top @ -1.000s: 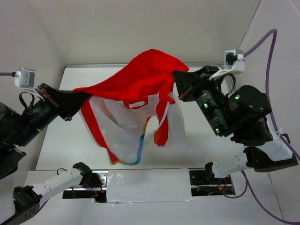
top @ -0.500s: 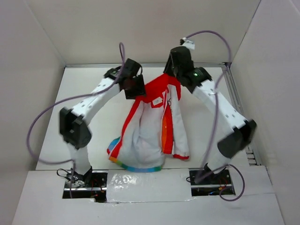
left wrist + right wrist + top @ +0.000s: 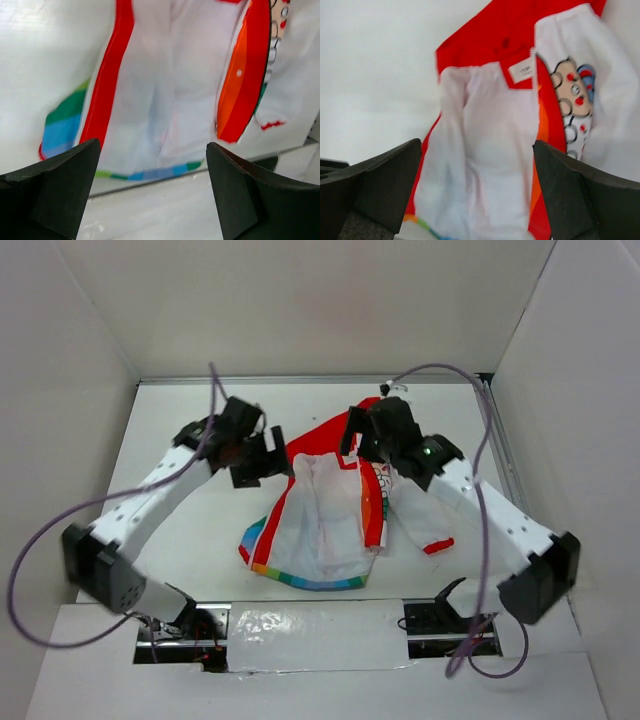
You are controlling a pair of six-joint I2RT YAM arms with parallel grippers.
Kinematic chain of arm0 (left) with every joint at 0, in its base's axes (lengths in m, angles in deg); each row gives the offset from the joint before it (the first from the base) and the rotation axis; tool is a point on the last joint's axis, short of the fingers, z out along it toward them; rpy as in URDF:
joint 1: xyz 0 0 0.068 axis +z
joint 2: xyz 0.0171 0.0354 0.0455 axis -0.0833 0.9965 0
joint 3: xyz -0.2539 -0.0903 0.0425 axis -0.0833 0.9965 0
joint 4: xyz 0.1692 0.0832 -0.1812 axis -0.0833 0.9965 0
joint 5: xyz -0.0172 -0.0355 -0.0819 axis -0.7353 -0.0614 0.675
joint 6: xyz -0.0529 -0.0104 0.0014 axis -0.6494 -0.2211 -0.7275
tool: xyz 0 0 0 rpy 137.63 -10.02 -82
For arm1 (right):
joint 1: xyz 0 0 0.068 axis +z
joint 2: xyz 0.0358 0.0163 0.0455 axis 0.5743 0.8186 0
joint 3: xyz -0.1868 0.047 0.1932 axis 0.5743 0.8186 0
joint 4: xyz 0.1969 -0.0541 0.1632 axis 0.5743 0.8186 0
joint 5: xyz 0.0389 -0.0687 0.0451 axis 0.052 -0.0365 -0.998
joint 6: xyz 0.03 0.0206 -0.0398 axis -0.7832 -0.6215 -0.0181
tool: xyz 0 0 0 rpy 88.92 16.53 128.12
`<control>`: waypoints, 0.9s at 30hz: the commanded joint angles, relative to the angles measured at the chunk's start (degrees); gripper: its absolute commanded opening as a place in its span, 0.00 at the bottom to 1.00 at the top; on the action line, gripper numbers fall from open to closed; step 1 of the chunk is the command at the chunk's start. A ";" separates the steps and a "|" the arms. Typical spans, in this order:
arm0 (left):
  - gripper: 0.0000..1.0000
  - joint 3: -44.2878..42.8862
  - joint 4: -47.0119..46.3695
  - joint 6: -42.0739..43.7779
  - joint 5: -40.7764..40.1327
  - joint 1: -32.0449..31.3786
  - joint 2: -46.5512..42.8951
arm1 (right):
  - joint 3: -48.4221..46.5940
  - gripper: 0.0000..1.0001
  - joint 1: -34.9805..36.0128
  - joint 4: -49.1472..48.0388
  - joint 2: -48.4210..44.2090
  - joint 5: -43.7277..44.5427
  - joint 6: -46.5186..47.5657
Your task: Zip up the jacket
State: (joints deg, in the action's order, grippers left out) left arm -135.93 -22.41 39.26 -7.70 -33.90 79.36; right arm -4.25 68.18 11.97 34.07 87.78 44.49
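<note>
three white walls (image 3: 300, 300) surround the table (image 3: 200, 550) under the jacket (image 3: 325, 530).

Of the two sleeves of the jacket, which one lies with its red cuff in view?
The sleeve on the robot's right side: it sticks out from the jacket and ends in a red cuff. The other sleeve is not visible.

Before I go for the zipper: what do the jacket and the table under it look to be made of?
Jacket: thin, soft cloth with a matte finish. It lies limp and creased, and its white inside looks faintly see-through. The exact fibre is unclear. Table: hard, smooth white surface with a slight sheen, possibly laminate or painted board.
</note>
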 commanded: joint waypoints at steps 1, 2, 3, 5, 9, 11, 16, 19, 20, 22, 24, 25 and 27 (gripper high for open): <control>0.99 13.32 -4.04 -2.87 4.53 4.75 -12.89 | 8.48 1.00 6.76 -5.10 -6.56 -0.62 -3.64; 0.99 20.32 -4.40 -3.22 6.55 6.26 -15.55 | 9.37 1.00 10.95 -3.71 -6.31 0.60 -5.31; 0.99 23.61 -4.66 -3.92 7.18 9.75 -19.76 | 9.03 1.00 13.52 -2.56 -5.35 1.31 -6.02; 0.99 31.70 -4.40 -5.33 7.27 13.64 -22.60 | 6.06 1.00 21.23 1.12 -0.71 2.89 -8.21; 0.99 36.64 -3.52 -7.18 10.59 23.04 -25.42 | 0.51 1.00 34.35 2.19 10.11 1.68 -9.98; 0.99 37.00 -3.70 -7.79 11.05 25.07 -26.30 | -4.14 1.00 38.83 3.94 14.77 0.36 -10.60; 0.99 38.40 -3.96 -6.04 12.89 32.81 -29.20 | -10.82 0.94 43.78 4.48 26.73 -3.16 -10.68; 0.99 39.81 -5.37 -5.42 15.09 35.01 -30.00 | -12.24 0.94 43.78 3.95 30.87 -3.96 -12.26; 0.99 39.99 -5.37 -5.33 15.36 35.88 -30.00 | -12.51 0.93 43.35 4.04 31.74 -3.52 -13.22; 0.99 40.16 -5.19 -5.60 15.44 36.15 -30.17 | -12.77 0.91 42.12 3.34 33.59 -2.47 -15.15; 0.99 40.34 -5.37 -5.68 15.44 36.42 -30.52 | -13.21 0.87 41.24 2.64 34.65 -1.15 -15.69; 0.99 40.43 -5.37 -5.60 15.36 36.42 -30.70 | -13.47 0.85 40.97 2.63 35.87 -0.71 -16.39; 0.99 40.69 -5.46 -5.68 15.27 36.42 -31.05 | -15.05 0.83 40.62 2.98 37.37 -0.27 -16.40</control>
State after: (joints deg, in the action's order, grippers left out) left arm -95.39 -26.91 33.07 5.89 2.21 49.72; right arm -15.63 109.64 15.05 69.78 85.20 30.26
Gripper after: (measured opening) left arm 0.993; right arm 0.833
